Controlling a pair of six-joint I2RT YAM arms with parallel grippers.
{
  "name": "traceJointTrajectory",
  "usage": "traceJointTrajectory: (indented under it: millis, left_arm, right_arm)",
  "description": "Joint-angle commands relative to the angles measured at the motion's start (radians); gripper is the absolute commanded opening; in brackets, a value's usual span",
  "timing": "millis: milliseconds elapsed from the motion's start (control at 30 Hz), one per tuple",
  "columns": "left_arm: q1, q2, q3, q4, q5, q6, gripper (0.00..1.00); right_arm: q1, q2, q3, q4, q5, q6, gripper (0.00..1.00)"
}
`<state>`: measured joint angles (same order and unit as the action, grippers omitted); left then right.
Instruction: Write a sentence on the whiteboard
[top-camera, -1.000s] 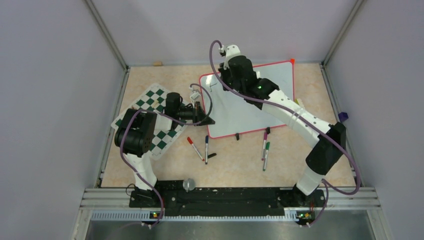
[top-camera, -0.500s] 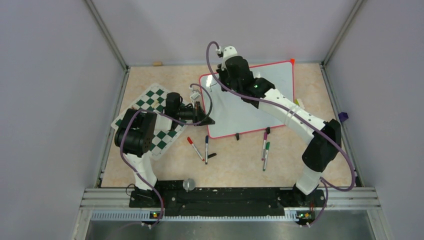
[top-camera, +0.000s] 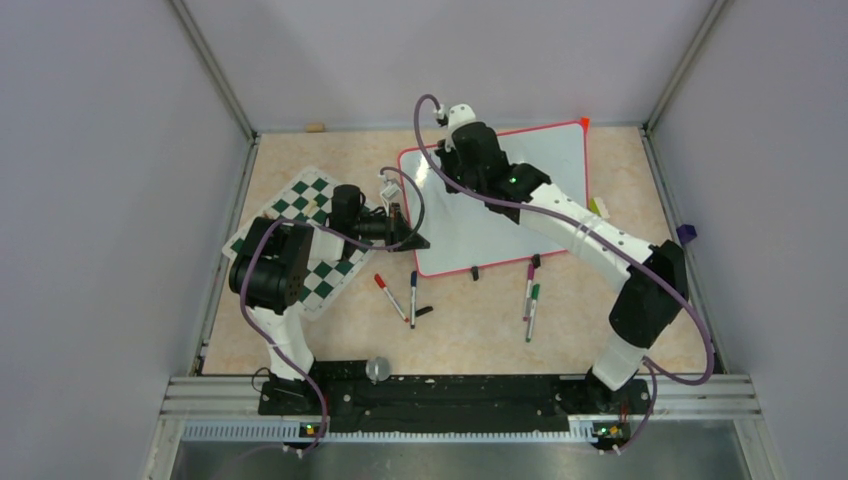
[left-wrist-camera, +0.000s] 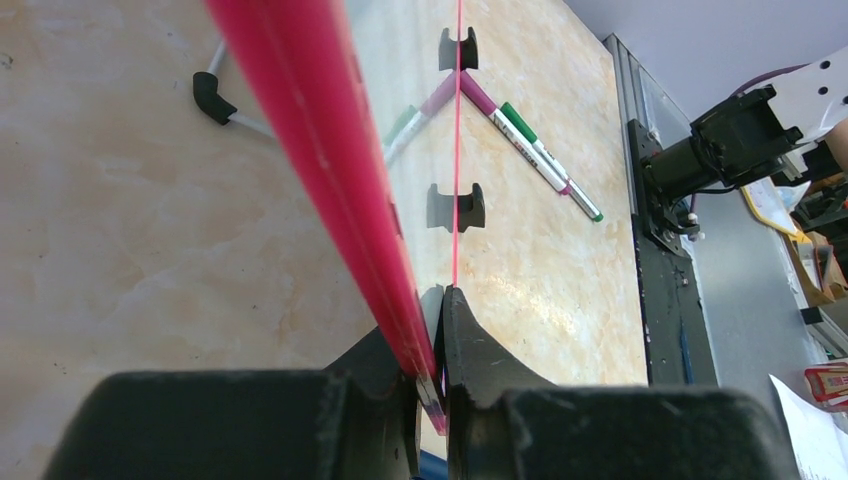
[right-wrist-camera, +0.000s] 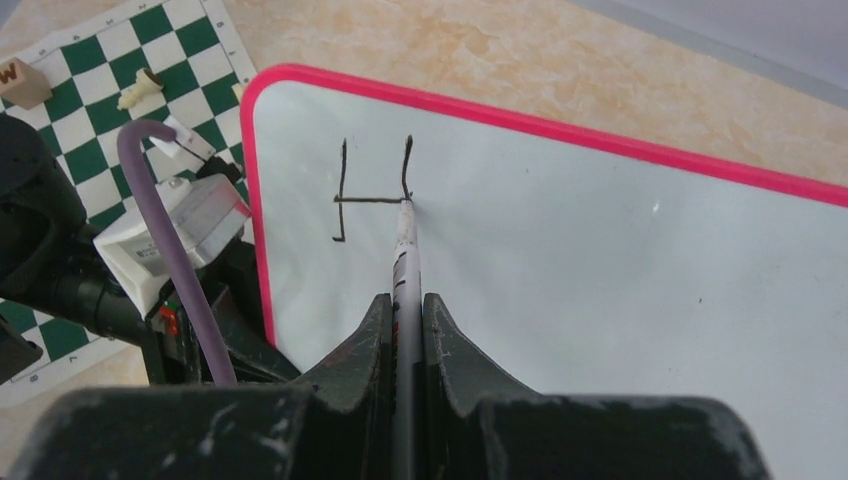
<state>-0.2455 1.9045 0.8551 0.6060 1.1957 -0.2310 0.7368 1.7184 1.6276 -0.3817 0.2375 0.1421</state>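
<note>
"Where does the board sit?"

"The large glossy white whiteboard with a thin red frame (top-camera: 545, 160) rests mid-table, its right half bare. The green-and-white checkered mat (top-camera: 300, 230) lies beside its left edge."

"Grippers?"

"The left gripper (left-wrist-camera: 440, 295) is clamped on the frame. The right gripper (right-wrist-camera: 405, 300) pinches a slim white marker (right-wrist-camera: 405, 240), tip touching black strokes (right-wrist-camera: 370, 198)."

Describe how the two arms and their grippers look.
The left arm and right arm have white tube links between bulky black joint housings, with a purple cable looping along each. The right arm shows a small green light. The left gripper and right gripper have black curved fingers; the right's are scuffed with pale flecks.
</note>
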Motion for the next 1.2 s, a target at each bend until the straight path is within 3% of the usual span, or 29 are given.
traceJointTrajectory:
  millis: [0, 633, 1167]
  left_arm:
    - [-0.02, 0.003, -0.016, -0.089, 0.024, 0.146, 0.0]
    - [-0.02, -0.002, -0.016, -0.098, 0.024, 0.153, 0.0]
    - [-0.02, -0.003, -0.014, -0.097, 0.025, 0.147, 0.0]
  right_arm:
    - [-0.011, -0.062, -0.061, 0.0, 0.012, 0.012, 0.0]
    - [-0.051, -0.193, -0.083, 0.006, -0.075, 0.028, 0.0]
    - [-0.065, -0.144, -0.073, 0.009, -0.065, 0.006, 0.0]
